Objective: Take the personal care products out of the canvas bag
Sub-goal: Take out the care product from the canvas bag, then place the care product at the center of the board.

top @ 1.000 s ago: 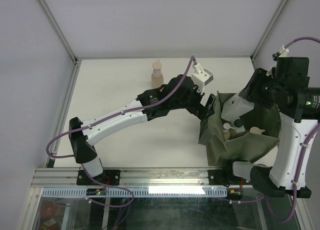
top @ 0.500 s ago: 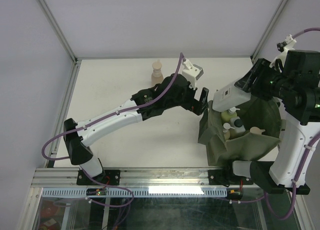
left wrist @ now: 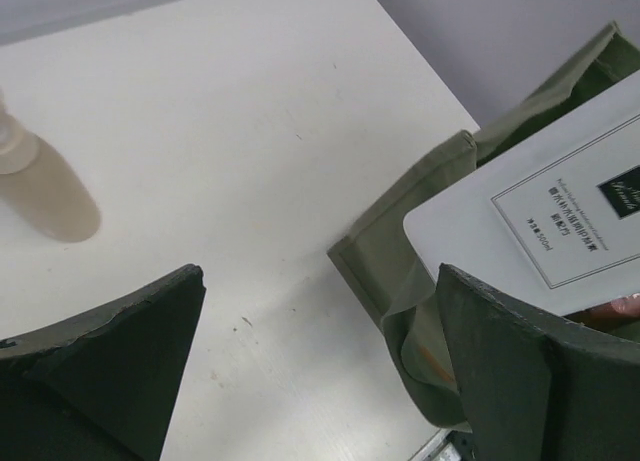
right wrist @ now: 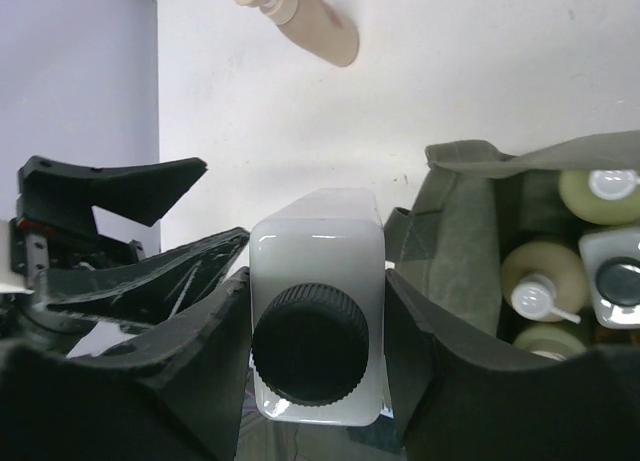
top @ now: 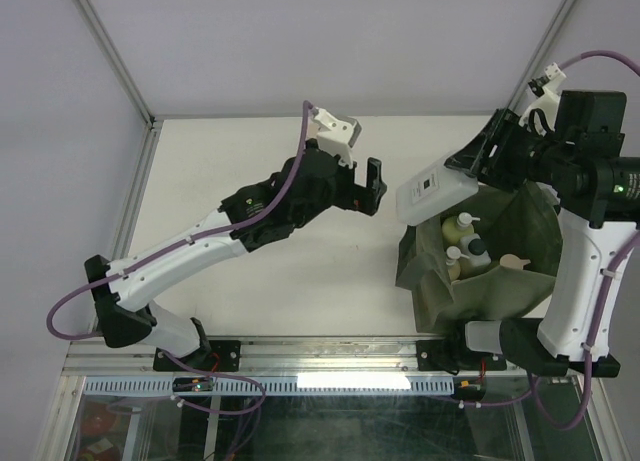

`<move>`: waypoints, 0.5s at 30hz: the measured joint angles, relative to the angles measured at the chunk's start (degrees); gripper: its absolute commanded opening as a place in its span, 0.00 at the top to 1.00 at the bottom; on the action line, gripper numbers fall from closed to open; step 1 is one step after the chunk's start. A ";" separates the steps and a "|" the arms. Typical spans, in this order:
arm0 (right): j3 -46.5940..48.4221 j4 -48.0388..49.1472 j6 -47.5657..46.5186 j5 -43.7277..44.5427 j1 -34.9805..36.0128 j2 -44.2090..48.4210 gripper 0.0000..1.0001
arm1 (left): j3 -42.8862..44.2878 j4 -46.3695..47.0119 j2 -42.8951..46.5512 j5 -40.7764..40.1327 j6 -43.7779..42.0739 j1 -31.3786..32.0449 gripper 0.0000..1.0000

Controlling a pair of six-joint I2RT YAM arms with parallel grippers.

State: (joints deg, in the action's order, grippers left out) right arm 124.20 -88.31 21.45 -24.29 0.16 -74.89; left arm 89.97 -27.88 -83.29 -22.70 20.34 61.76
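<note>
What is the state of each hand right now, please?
Left hand: open, holding nothing.
Right hand: closed on the white bottle with the black cap.

Bottles (top: 462, 239) in bag (top: 440, 296), raised bottle (top: 432, 193) over bag's left edge

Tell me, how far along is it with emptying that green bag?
Done: one tan bottle is out on the table. In hand: the right gripper holds a white bottle with a black cap, lifted over the rim of the canvas bag. The open, empty left gripper is close by. Left: at least four more bottles sit inside the bag.
</note>
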 measured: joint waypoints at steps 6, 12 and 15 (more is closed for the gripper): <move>-3.89 5.77 2.99 -1.31 4.83 -2.89 1.00 | -3.10 0.42 7.26 -6.03 0.15 0.00 0.01; -6.80 13.66 6.16 2.10 15.39 -8.76 1.00 | -4.66 0.33 11.69 -9.79 0.37 -0.02 0.01; -6.82 16.52 6.51 5.57 18.99 -13.14 1.00 | -4.66 -0.42 12.41 -10.51 0.59 -0.37 0.01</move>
State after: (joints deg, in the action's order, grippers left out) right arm 117.38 -71.79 27.97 -18.72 19.16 -88.03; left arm 85.32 -28.29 -70.87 -33.21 20.93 61.39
